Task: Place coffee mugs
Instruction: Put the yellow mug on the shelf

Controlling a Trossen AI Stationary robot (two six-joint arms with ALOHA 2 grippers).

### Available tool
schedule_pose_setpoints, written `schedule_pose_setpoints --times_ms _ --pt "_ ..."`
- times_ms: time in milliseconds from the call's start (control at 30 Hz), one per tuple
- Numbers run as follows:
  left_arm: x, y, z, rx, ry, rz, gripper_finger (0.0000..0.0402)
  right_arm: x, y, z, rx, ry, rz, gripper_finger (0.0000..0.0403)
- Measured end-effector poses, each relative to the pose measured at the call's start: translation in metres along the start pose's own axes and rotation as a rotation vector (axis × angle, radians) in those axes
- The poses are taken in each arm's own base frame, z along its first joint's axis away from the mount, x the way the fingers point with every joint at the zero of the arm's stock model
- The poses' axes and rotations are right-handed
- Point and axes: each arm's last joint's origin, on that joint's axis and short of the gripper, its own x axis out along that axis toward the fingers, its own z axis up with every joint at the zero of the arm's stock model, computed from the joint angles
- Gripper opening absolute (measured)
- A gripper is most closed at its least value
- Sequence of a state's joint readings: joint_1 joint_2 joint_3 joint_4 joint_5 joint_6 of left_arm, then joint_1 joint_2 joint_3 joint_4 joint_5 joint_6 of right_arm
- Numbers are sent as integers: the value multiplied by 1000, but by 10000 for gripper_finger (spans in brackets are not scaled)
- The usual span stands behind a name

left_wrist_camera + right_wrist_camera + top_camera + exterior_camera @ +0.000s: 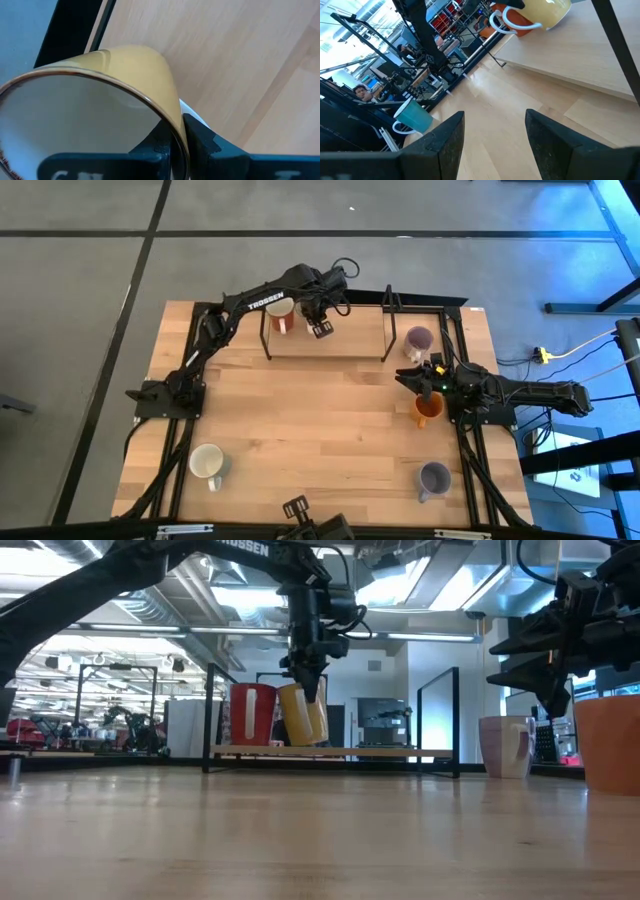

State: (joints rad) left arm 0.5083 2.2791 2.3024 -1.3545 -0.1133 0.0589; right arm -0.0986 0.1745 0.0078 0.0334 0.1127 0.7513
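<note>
High view, cream mug [312, 313] hidden beneath left end effector [318, 321]

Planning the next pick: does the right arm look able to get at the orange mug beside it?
Probably yes: the right gripper is open, and the orange mug stands uncovered close by it.

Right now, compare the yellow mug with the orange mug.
The yellow mug is pinched at its rim by the left fingers, tilted over the shelf; the orange mug stands upright on the table, untouched by the right gripper. Colours differ: yellow versus orange. Both are round mugs.
</note>
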Motion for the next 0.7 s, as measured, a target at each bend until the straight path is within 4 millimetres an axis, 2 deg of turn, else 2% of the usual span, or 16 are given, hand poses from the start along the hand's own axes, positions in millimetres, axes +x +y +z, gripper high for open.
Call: schedule_pose_setpoints --times_ms 267,567,700 --pt "0 0 -1 4 9 -12 28 0 0 0 0 0 0 198" --pt "0 0 -2 4 13 -24 86 0 0 0 0 0 0 198" --pt "0 0 -2 1 14 -17 97 0 0 0 0 0 0 198"
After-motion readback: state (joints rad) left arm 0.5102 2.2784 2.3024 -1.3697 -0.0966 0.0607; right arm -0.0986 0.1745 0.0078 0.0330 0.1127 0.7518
